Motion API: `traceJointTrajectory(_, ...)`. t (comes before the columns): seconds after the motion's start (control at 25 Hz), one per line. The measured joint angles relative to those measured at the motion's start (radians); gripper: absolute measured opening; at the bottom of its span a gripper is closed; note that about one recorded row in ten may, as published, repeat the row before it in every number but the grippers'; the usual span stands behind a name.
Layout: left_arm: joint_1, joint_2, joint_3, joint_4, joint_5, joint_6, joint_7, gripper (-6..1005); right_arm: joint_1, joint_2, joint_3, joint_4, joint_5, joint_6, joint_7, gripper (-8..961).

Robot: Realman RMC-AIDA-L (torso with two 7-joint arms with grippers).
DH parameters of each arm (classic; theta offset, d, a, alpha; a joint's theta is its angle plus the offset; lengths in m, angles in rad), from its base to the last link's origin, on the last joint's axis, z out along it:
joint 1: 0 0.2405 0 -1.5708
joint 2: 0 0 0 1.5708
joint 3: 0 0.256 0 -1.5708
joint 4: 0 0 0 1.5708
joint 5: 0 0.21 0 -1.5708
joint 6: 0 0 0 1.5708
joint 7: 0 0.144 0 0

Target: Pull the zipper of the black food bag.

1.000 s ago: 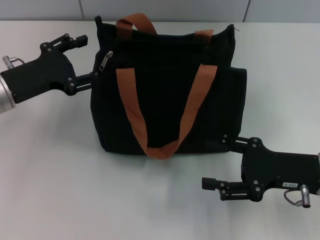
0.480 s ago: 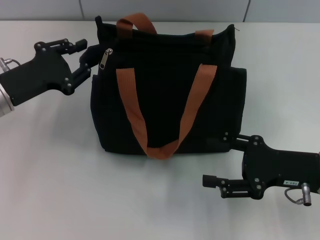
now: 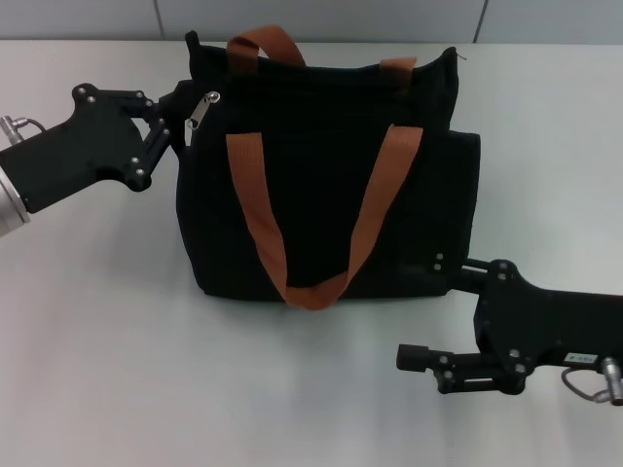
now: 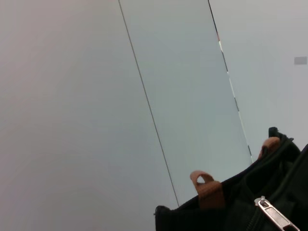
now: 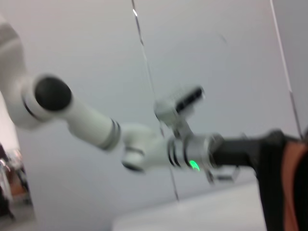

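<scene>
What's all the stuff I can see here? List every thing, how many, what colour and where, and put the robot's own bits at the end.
black food bag: one, black fabric, standing on the middle of the table.
handles: two, orange-brown webbing; one hangs down the bag's front in a loop, the other stands up at the bag's top edge.
zipper: one, small silver metal slider with pull tab, at the bag's upper corner on the robot's left side.
table: one, pale grey-white, under everything.
wall: pale panels with thin seams, behind the table.
left gripper: one, black, at the bag's upper left corner right by the zipper.
right gripper: one, black, open, low at the bag's bottom right corner, one finger against the bag.
</scene>
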Motion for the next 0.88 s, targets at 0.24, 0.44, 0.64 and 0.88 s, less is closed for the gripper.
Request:
traceJointTrajectory(0.24,0.013,-0.015,0.000,-0.001,-0.033,0.009,0.059,23,0.046,-0.003,0.046,-0.004,0.099,-0.090,0.189,809)
traceJointTrajectory(0.44,0.015,-0.019,0.000,-0.003,-0.050,0.030,0.070,23,0.135,-0.021,0.047,-0.030,0.170,-0.109,0.467,810)
traceJointTrajectory(0.64,0.016,-0.020,0.000,-0.004,-0.052,0.038,0.082,23,0.251,-0.023,0.037,-0.113,0.179,-0.043,0.780,809)
traceJointTrajectory(0.88,0.017,-0.022,0.000,-0.019,-0.064,0.046,0.096,23,0.343,-0.030,-0.048,-0.175,0.170,0.088,1.008,807)
